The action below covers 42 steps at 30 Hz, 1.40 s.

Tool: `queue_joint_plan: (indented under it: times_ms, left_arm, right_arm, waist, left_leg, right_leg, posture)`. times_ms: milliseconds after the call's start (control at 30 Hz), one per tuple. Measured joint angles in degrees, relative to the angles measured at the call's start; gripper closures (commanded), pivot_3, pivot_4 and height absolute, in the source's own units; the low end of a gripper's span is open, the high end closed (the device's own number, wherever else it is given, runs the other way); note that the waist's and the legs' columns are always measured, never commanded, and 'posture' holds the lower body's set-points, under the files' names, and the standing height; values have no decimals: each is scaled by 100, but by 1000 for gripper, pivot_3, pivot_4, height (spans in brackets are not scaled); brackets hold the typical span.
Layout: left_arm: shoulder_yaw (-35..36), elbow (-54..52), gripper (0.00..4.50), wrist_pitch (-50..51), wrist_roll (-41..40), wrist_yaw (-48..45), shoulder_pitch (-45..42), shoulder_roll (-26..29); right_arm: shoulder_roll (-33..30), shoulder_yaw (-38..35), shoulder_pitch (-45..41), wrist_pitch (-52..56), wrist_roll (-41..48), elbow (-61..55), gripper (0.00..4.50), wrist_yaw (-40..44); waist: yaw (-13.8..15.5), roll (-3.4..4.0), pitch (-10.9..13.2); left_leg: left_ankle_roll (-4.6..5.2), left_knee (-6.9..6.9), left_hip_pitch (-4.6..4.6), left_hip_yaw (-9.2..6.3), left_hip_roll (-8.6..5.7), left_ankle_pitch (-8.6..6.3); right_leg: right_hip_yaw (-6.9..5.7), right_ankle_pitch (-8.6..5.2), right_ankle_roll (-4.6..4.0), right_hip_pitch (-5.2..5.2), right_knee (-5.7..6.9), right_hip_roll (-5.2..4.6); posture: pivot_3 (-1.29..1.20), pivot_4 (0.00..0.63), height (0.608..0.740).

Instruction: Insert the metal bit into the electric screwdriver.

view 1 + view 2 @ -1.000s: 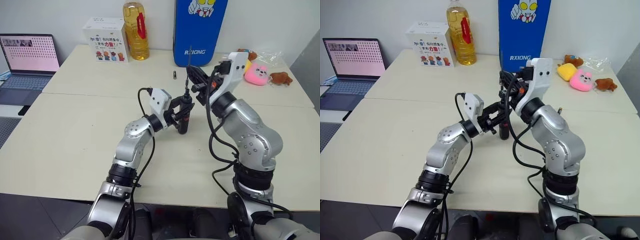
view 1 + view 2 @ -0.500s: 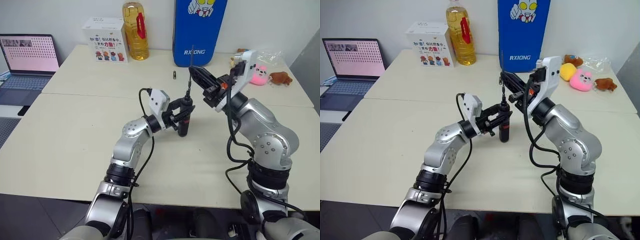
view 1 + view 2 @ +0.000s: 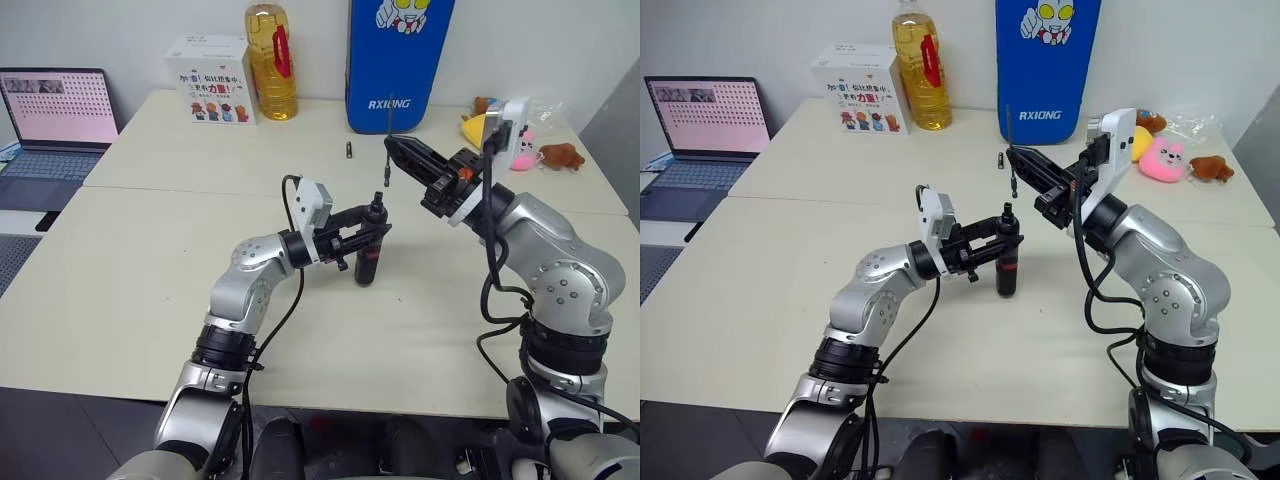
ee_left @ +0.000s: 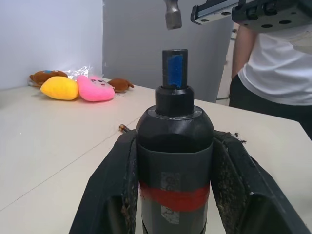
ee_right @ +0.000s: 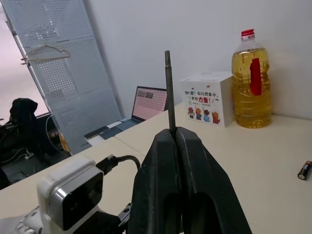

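Two cream tables [image 3: 140, 300] pushed together, seam running across under the arms. Back edge: laptop [image 3: 55, 120], white printed box [image 3: 212, 80], oil bottle [image 3: 272, 62], blue board [image 3: 400, 60], soft toys [image 3: 520, 145] off to the right. A small battery [image 3: 349, 150] lies on the far table, not part of this.

Left gripper [image 3: 362, 232] is clamped on the electric screwdriver [image 3: 369, 248], fingers [image 4: 109, 195] either side of the black body above the red band. Driver stands roughly upright, its base near or on the table, socket end up.

Right gripper [image 3: 397, 148] is pinched shut on the metal bit [image 3: 388, 140]; the fingers [image 5: 161, 175] meet on the shaft with a long length standing out above them. Bit hangs near vertical, lower end just above and slightly right of the socket, not in it. Left wrist view shows the bit's lower tip [image 4: 172, 13] over the driver's tip, a clear gap between.

Step in hand, as I read it: align and lower. To do it well:
- keep the driver still, let only the right arm move
- get the bit's axis parallel to the driver's before descending
- centre the tip over the socket, then go straight down, slowly
- pinch is thin, so side load could swivel the bit; back off and re-centre if it catches the rim
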Motion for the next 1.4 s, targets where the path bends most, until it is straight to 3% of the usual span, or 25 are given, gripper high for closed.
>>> queue_joint_plan:
  times_ms: [500,1400]
  left_arm:
    - [-34,2,2835,0,11,93,55,-49]
    - [-62,1,2835,1,30,114,65,-47]
  right_arm:
    - [305,118,139,-18,194,-177,4478,-554]
    - [276,359,330,-476,4,-79,4478,-566]
  waist:
    - [0,0,0]
    - [0,0,0]
  left_leg:
    - [0,1,0,0,0,0]
    - [0,1,0,0,0,0]
  right_leg:
    - [0,0,0,0,2,0]
    - [0,0,0,0,2,0]
  posture:
    - [0,150,740]
    - [0,150,740]
